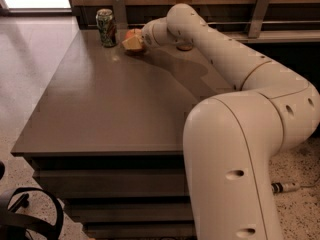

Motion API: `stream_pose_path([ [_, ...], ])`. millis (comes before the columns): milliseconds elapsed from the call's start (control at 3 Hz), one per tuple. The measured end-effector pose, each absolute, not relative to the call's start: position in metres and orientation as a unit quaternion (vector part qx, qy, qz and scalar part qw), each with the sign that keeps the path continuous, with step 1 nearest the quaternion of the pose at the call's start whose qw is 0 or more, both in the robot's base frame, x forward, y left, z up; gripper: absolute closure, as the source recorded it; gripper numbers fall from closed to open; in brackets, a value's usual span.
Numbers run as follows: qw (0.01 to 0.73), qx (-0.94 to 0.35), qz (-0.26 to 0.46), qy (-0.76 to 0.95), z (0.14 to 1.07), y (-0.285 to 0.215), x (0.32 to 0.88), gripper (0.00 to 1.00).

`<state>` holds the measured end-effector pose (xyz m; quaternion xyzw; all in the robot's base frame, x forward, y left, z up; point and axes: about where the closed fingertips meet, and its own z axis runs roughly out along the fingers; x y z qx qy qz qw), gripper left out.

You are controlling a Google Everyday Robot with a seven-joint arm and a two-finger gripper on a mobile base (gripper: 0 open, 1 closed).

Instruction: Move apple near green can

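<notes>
Apple [132,34] sits at the far end of the table [110,109], toward 12 o'clock. The green can [106,27] stands upright just beside it at its 10 o'clock, near the far-left corner. The gripper [136,44] is against the apple's 4 o'clock side; whether it clamps the fruit cannot be told. Open grey-brown tabletop stretches to the near edge at 6 o'clock. Glossy floor [30,59] lies at 9 o'clock. One apple, one green can, one white arm [235,64].
</notes>
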<state>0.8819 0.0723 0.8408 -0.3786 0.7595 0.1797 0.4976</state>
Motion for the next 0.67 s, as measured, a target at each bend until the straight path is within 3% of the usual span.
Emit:
stream_pose_path([
  [667, 0.495, -0.38, 0.182, 0.76, 0.8374, 0.0768, 0.8816, 0.36],
])
